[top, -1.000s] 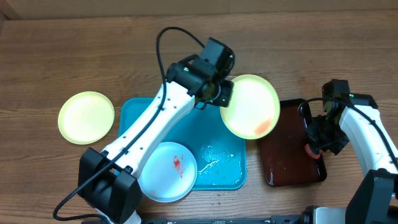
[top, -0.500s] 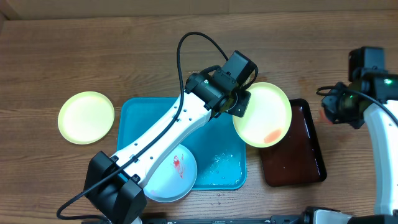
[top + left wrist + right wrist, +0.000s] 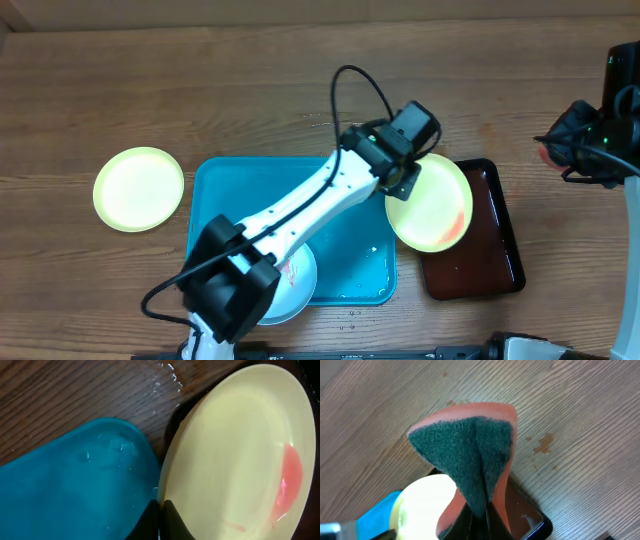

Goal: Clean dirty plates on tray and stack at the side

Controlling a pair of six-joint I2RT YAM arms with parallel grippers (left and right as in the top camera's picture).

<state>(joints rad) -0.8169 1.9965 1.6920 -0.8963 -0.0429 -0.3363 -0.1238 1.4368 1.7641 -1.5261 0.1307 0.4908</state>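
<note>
My left gripper (image 3: 400, 183) is shut on the rim of a pale yellow-green plate (image 3: 432, 204) with a red smear, holding it tilted over the right edge of the turquoise tray (image 3: 215, 190) and the dark tray; the left wrist view shows the fingers (image 3: 161, 519) pinching that plate (image 3: 235, 455). My right gripper (image 3: 560, 150) is shut on an orange sponge with a green scrub face (image 3: 470, 455), high at the right. A clean yellow-green plate (image 3: 138, 188) lies on the table at left. A pale blue-white plate (image 3: 295, 285) with a red smear lies in the tray, partly under my left arm.
A dark reddish-brown tray (image 3: 490, 245) with a black rim sits right of the turquoise tray. Water droplets lie in the turquoise tray (image 3: 75, 475). The wooden table (image 3: 120, 90) surrounds everything.
My left gripper carried the smeared yellow-green plate to the right, over the dark tray. My right gripper lifted off the dark tray with the sponge and moved up and right.
</note>
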